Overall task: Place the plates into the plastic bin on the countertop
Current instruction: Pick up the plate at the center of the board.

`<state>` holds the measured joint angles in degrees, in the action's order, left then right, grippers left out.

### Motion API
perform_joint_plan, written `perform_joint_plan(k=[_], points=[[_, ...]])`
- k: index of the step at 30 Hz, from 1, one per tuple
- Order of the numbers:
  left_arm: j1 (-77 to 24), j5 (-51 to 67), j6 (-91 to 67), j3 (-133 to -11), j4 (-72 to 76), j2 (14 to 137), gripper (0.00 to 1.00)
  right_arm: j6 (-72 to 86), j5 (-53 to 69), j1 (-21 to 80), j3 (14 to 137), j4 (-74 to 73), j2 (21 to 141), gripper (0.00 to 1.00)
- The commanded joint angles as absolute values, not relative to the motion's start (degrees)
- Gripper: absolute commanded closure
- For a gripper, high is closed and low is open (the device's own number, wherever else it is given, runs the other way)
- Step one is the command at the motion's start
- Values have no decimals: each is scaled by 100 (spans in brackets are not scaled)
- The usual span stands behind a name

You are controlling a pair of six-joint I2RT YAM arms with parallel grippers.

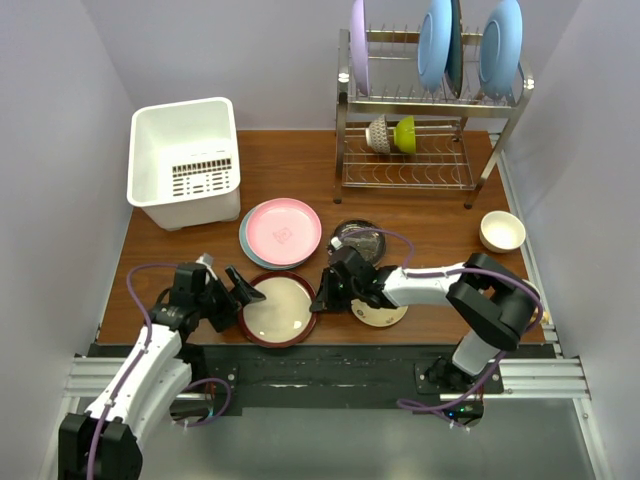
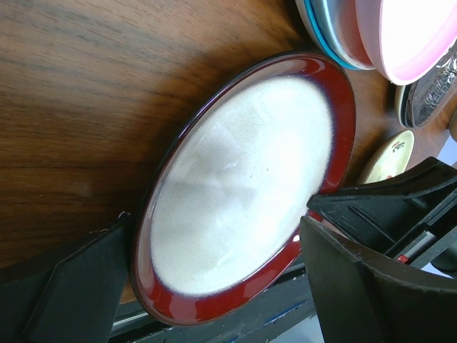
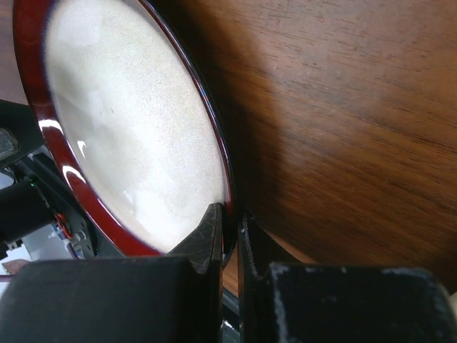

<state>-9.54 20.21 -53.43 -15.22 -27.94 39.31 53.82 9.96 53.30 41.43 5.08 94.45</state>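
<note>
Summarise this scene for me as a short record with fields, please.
right tool: shut on the rim of the maroon-rimmed plate
left tool: open, at that plate's opposite edge, not gripping
plastic bin: no plates inside yet
pink plate: tops a stack on the countertop, untouched

Wood countertop; bears bin, wire rack, cream bowl, plate stack, dark plate
</note>
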Motion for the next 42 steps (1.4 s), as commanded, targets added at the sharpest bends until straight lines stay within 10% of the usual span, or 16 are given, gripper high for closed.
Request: perform_joint_plan(k=[1, 42], points=[[-1046, 2092, -5344, -1511, -2856, 3806, 0, 4931, 818, 5546, 4052, 378, 9396, 100], [-1107, 2250, -5124, -1503, -2901, 3015, 2, 4887, 922, 5133, 3480, 104, 7725, 100]])
